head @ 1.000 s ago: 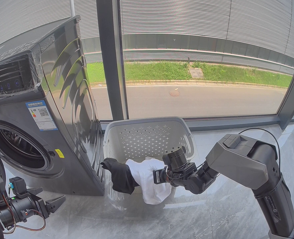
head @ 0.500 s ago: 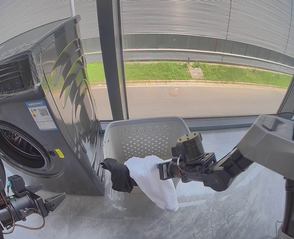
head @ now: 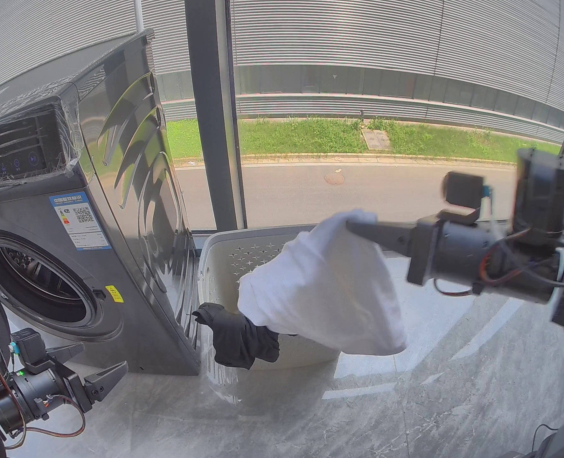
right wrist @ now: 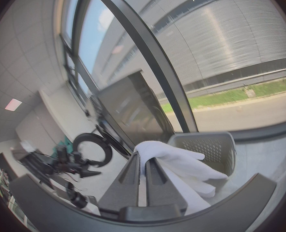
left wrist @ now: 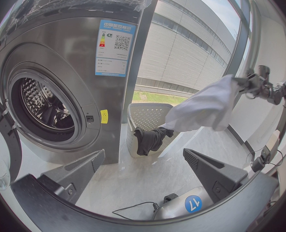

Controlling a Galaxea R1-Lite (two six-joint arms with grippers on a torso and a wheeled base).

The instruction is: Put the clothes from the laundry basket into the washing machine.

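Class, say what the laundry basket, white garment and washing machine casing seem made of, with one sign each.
Laundry basket: likely moulded plastic, matt pale grey, with punched star holes. White garment: soft cloth; it drapes and creases. Washing machine: probably coated metal, glossy dark grey; reflections on its side.

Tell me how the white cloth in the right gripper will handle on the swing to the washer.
Probably floppy: the white cloth drapes loose from the right gripper, pinched at one end. Likely light, since it spreads out sideways. Its low end hangs by the black garment, so it may snag there.
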